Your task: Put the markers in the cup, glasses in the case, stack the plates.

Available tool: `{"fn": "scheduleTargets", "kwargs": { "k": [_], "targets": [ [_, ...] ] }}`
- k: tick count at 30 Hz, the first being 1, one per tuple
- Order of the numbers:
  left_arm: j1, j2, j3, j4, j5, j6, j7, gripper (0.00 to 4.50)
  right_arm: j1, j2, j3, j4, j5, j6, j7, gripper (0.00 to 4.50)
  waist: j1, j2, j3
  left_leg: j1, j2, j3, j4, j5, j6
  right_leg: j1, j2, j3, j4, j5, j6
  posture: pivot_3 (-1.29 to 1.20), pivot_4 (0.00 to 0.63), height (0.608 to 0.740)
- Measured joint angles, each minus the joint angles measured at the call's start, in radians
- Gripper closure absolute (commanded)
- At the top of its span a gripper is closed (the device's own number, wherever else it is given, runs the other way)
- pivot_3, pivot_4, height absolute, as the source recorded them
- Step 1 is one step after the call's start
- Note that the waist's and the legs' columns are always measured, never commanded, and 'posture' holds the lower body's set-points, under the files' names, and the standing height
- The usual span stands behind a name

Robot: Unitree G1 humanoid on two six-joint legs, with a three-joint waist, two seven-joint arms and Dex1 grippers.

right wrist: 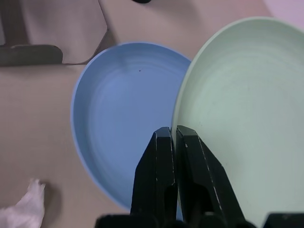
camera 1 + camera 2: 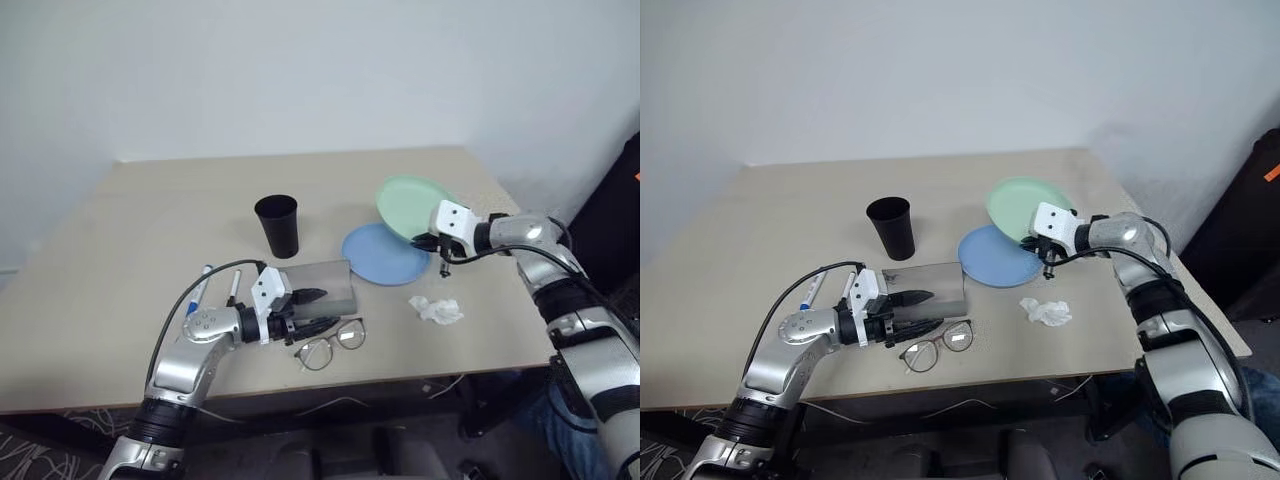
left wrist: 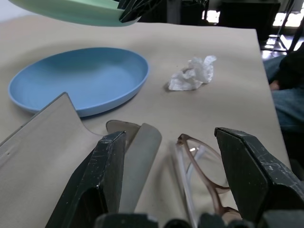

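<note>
Right tool (image 1: 171, 137) pinches green plate (image 1: 247, 104) above blue plate (image 1: 123, 109).

a plain black tapered cup (image 2: 891, 226) stands upright on the pale wooden table (image 2: 770, 250) and serves as the landmark. to the right of the cup lies a round shallow light blue plate (image 2: 995, 258), flat on the table. a round mint green plate (image 2: 1018, 208), further right of the cup, is tilted, lifted at its edge by the right gripper (image 2: 1039, 240), whose black fingers are pinched on the rim. a crumpled white tissue (image 2: 1046, 311) lies nearer than the blue plate. just in front of the cup sits a flat grey oblong case (image 2: 937, 286). the left gripper (image 2: 923, 312), fingers parted, hovers at the case's near-left edge, beside thin dark wire-framed round glasses (image 2: 938, 346). left of the cup, a blue-capped white marker (image 2: 812, 291) peeks past the arm.
</note>
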Motion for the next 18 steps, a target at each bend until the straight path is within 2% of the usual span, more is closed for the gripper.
{"fn": "scheduleTargets", "kwargs": {
  "k": [6, 10, 11, 12, 18],
  "targets": [
    [0.007, 0.009, 0.009, -0.002, 0.000, -0.001, 0.015, 1.36, -0.022, 0.063, 0.038, 0.120, -0.033, -0.047, 0.069, 4.48, 0.000, -0.002, 0.000, 0.014, -0.018, -0.009, -0.008, 0.001, 0.002, 0.001, 0.004, 0.023, 0.023, 0.002, -0.003, 0.00, 0.000, 0.740],
    [0.024, 0.013, 0.019, -0.005, 0.000, -0.001, 0.019, 1.36, -0.029, 0.069, 0.040, 0.140, -0.054, -0.068, 0.084, 4.48, -0.002, -0.002, 0.000, 0.014, -0.019, -0.011, -0.009, -0.001, -0.001, 0.000, 0.004, 0.024, 0.022, 0.001, -0.003, 0.00, 0.000, 0.740],
    [0.024, 0.013, 0.019, -0.005, 0.000, -0.001, 0.020, 1.36, -0.032, 0.072, 0.040, 0.140, -0.056, -0.071, 0.088, 4.03, -0.003, -0.002, 0.000, 0.014, -0.019, -0.011, -0.009, -0.001, -0.001, 0.000, 0.004, 0.024, 0.022, 0.001, -0.003, 0.00, 0.000, 0.740],
    [0.024, 0.013, 0.019, -0.006, 0.000, -0.001, 0.021, 1.36, -0.034, 0.075, 0.040, 0.140, -0.057, -0.074, 0.091, 3.84, -0.003, -0.002, 0.000, 0.014, -0.019, -0.010, -0.009, -0.001, -0.001, 0.001, 0.004, 0.025, 0.021, 0.001, -0.003, 0.00, 0.000, 0.740],
    [0.024, 0.013, 0.019, -0.006, 0.000, -0.001, 0.025, 1.36, -0.034, 0.090, 0.038, 0.128, -0.055, -0.076, 0.135, 1.86, -0.003, -0.003, 0.001, 0.014, -0.020, -0.010, -0.006, -0.001, -0.001, 0.002, 0.004, 0.025, 0.021, 0.001, -0.003, 0.00, 0.000, 0.740]
  ]
}}
